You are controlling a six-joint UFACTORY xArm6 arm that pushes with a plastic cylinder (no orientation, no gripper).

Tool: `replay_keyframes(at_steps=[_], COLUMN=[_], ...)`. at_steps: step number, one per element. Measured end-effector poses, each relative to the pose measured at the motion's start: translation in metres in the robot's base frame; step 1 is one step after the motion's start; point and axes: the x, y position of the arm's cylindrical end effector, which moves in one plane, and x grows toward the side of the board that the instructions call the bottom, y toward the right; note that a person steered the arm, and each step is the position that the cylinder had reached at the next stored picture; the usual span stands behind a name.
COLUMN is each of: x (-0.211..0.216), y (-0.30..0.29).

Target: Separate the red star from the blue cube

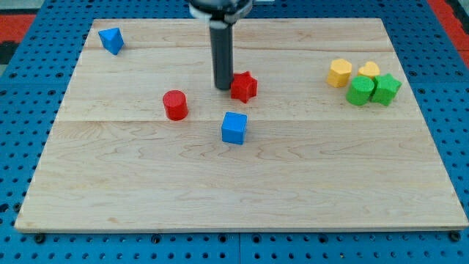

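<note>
Rod-ended and without any pincer, the arm gripped nothing; my tip point(222, 88) stood just left of the red star point(244, 86), touching it or nearly so. That star lay apart from the blue cube point(234, 127), which sat nearer. A red cylinder point(175, 105) sat further left, a second blue block point(111, 39) at the wooden board's point(146, 191) far-left corner, and yellow point(339, 73) and green blocks point(360, 90) clustered far right.

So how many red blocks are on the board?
2. The red star sits near the middle, right beside my tip on the view's right. The red cylinder is further toward the view's left. None look hidden.
</note>
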Motion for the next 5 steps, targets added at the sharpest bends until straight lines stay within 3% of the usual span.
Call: replay_keyframes(at_steps=[1,3,5], x=[-0.002,0.062,0.076], y=[0.007,0.015,0.031])
